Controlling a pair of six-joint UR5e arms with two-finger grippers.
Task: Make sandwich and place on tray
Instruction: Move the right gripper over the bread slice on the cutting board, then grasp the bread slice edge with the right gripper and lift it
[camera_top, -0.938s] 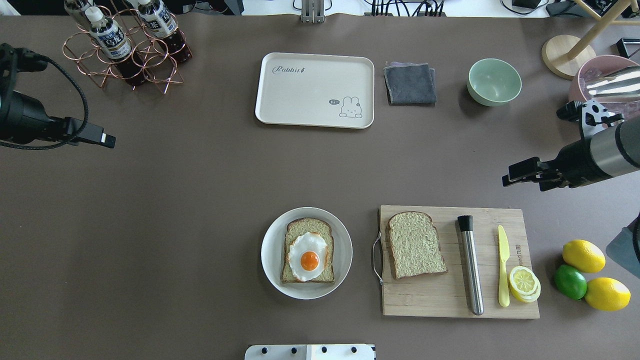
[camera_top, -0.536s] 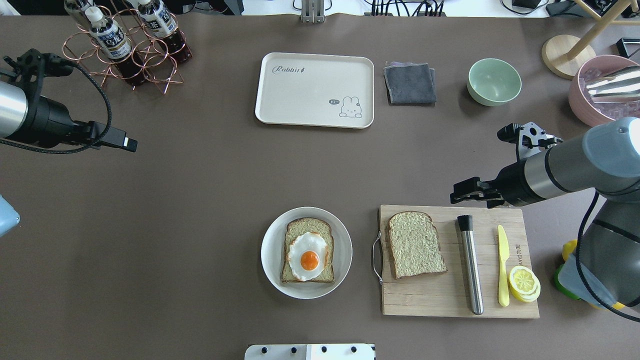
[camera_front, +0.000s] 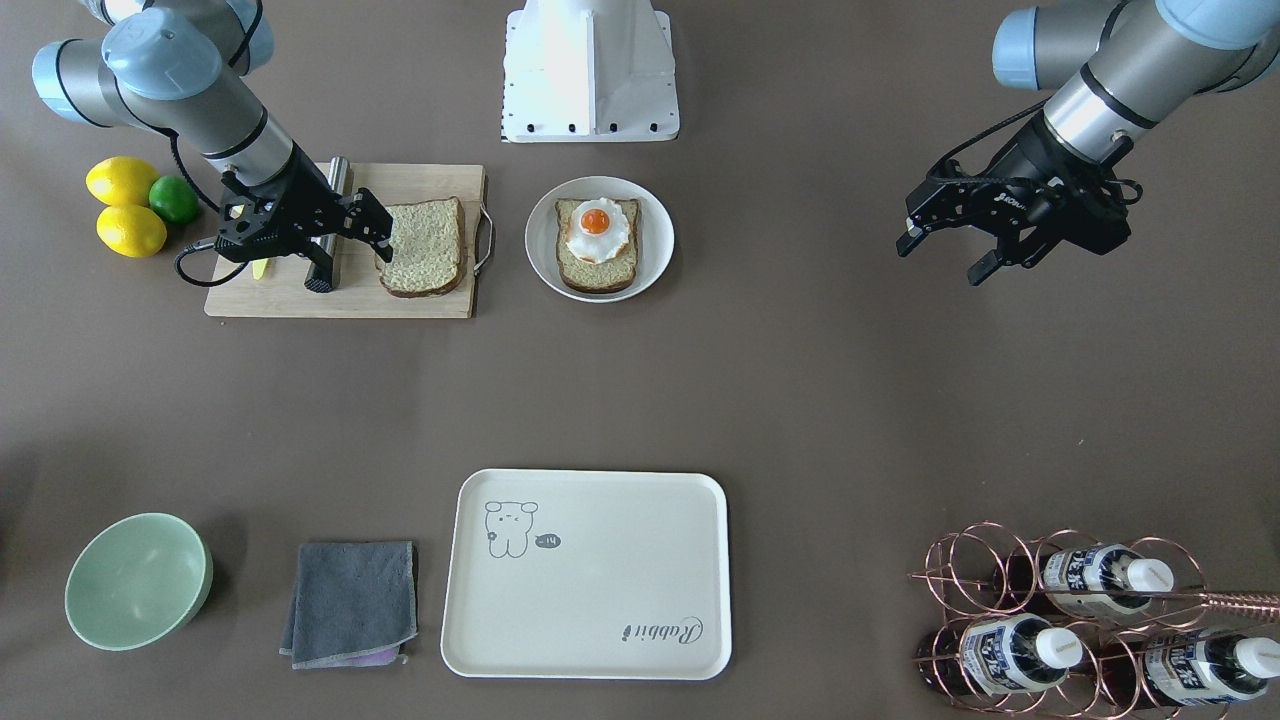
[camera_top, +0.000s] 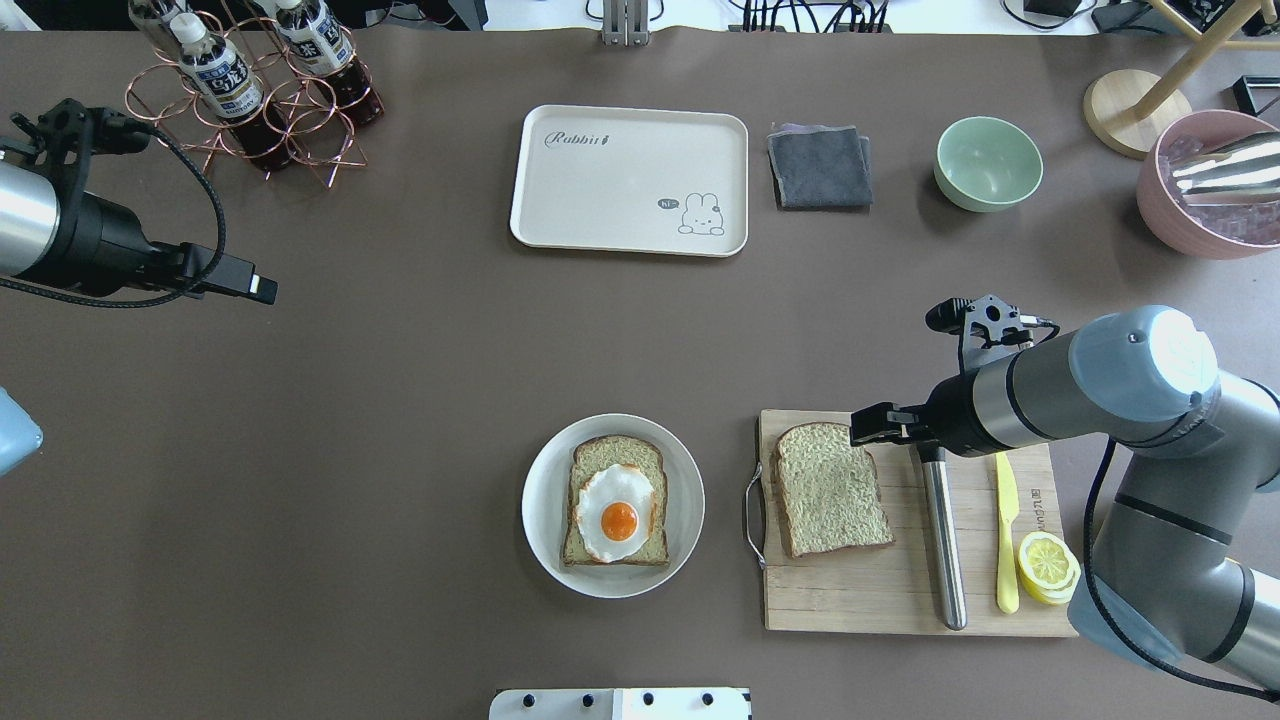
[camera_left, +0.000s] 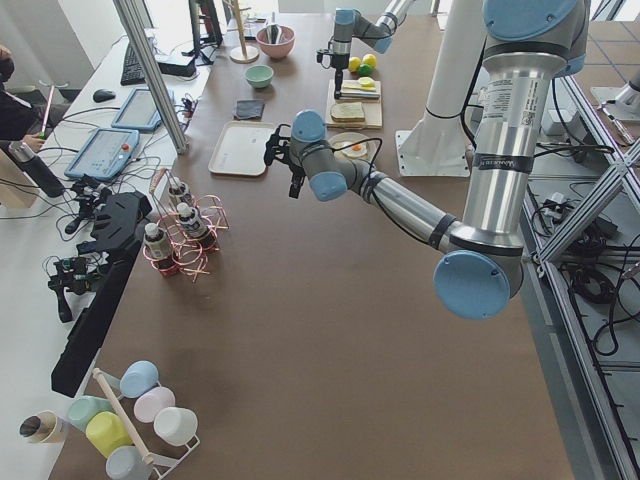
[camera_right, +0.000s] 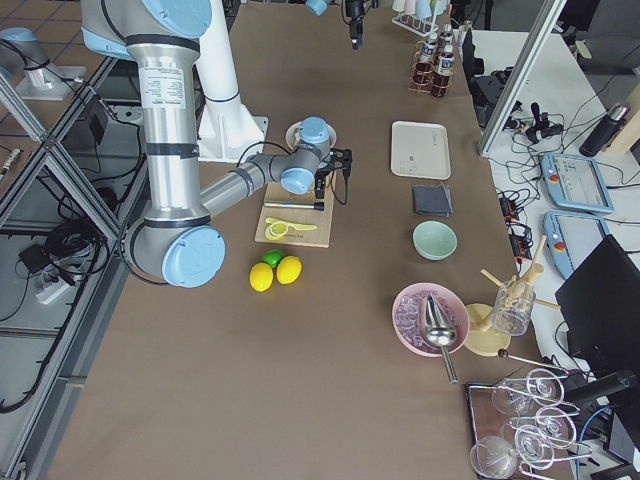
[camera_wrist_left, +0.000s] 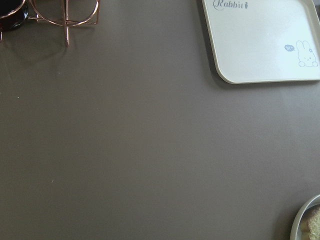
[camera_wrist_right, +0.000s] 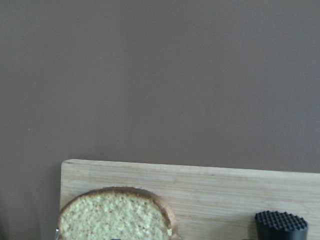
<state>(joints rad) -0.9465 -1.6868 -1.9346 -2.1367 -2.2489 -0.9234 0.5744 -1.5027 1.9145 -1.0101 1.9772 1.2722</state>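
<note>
While your right fingers are hovering apart, the spare bread slice is lying under their tips.

overhead cam is looking down from behind the robot; front cam is facing it across the desk. side cams are looking along the desk from each end, far off. left wrist cam is sharing the tray with overhead; right wrist cam is sitting close over the cutting board.
</note>
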